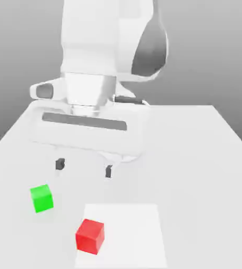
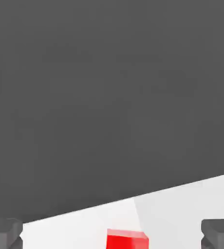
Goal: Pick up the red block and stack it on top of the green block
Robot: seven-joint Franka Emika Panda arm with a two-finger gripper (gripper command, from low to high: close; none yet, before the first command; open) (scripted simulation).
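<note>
The claw (image 1: 84, 167) was wide open and empty. It needed to line up over the red block (image 1: 90, 236), then go down gently.

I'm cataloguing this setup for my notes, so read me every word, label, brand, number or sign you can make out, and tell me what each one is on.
There are none to read: no text, number or sign can be made out on the red block, the green block, the white sheet-like square, the table or the robot arm.
</note>
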